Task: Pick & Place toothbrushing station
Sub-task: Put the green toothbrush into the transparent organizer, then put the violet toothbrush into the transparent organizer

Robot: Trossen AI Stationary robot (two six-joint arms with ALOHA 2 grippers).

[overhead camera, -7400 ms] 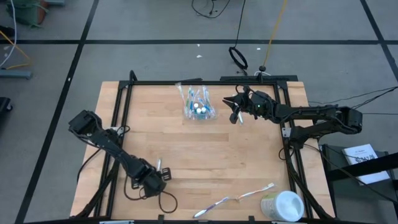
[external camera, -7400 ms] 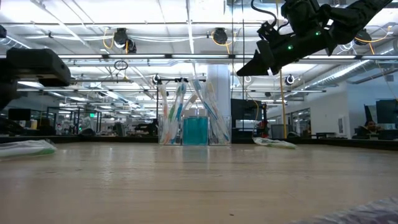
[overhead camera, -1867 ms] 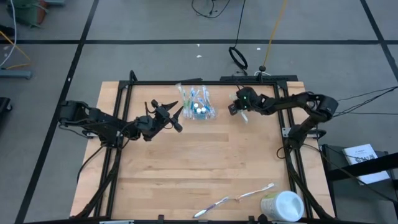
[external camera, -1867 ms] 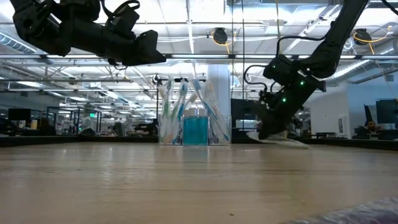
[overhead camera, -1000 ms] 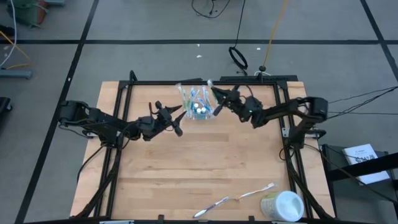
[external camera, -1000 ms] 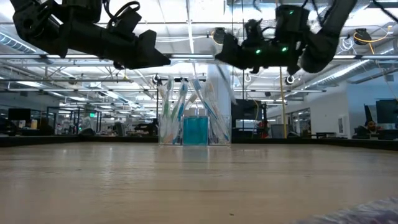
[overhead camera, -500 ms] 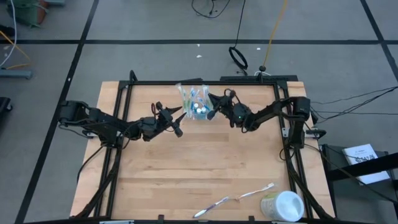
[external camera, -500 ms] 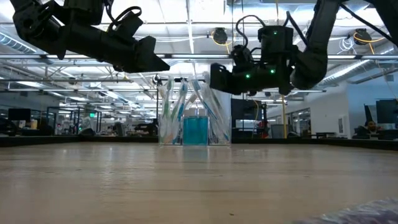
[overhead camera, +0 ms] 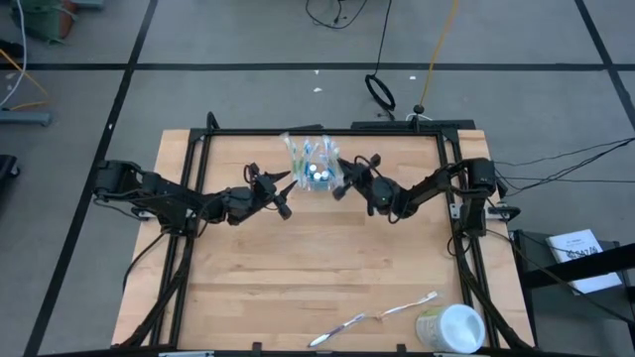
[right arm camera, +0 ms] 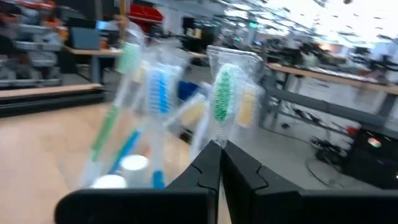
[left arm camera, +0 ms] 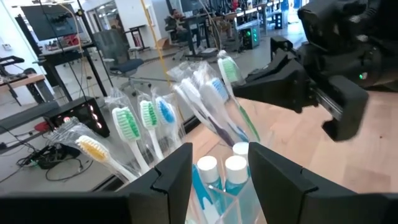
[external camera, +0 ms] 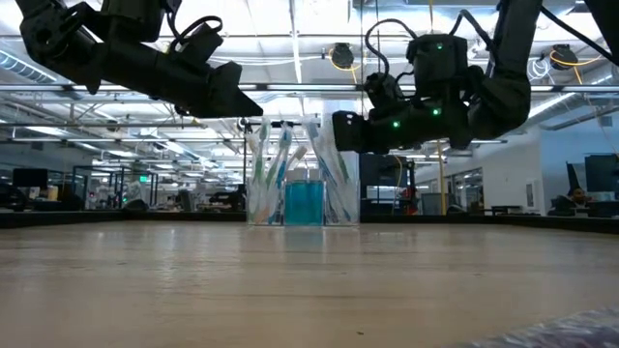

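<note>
A small clear cup (overhead camera: 316,172) stands on its base at the table's far middle. It holds several wrapped pastel toothbrushes (left arm camera: 144,121) and blue toothpaste tubes with white caps (left arm camera: 235,165). My right gripper (overhead camera: 340,179) is just right of the cup, above table level, shut on a wrapped green-bristled toothbrush (right arm camera: 222,93). My left gripper (overhead camera: 285,194) hangs open and empty just left of the cup. In its wrist view its fingers (left arm camera: 177,171) stand apart, with the cup ahead of them. My right gripper pinches the wrapped toothbrush by its handle (right arm camera: 217,144), below the green head, between its two fingers. The fingers come about level from the table's right and lie across the handle. The brush stands nearly upright, head up (left arm camera: 227,66), by the cup's rim. Its lower end is hidden.
Two loose toothbrushes (overhead camera: 382,315) lie near the table's near edge, beside a larger white cup (overhead camera: 451,327) standing upright at the near right corner. A black frame (overhead camera: 327,132) borders the table. Bare wood lies between the arms and the near edge.
My right gripper has come down and a little to the left, still shut on the toothbrush, and now hangs close beside the cup's right side.
</note>
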